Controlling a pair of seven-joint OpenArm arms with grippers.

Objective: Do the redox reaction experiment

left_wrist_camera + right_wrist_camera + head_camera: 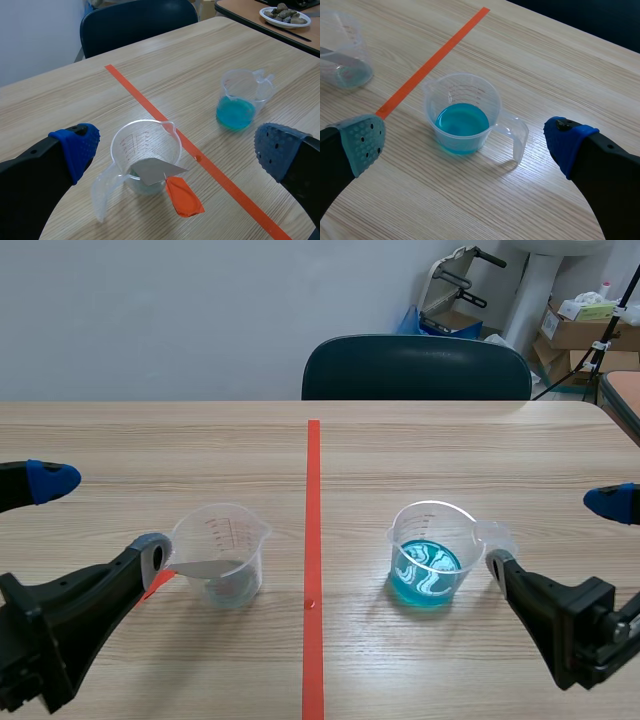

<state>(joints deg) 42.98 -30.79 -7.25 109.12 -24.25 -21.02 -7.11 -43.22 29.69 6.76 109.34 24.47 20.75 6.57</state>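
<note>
the cup (pixel 225 538) holding a strip (pixel 207 567) stands left of the tape line (pixel 313 490), the liquid cup (pixel 432 552) right.

Black arms (pixel 45 635), L tool (pixel 177 150) & R tool (pixel 465 142) w/ thick black fingers (pixel 545 605), dotted pads (pixel 362 142), blue/grey-green

a light wooden table (pixel 150 440) runs away toward a pale wall (pixel 150 310), with 1 orange-red tape line (pixel 313 540) down its middle. a dark chair (pixel 415 368) stands at the table's far edge. behind it, a blue bag (pixel 435 322) and a grey metal frame with black handles (pixel 455 280) sit near a white column (pixel 535 290), with cardboard boxes (pixel 575 332) stacked just beside it. in the left wrist view, a second table (pixel 240 7) bears a white plate (pixel 302 22) of stones (pixel 282 11).
</note>
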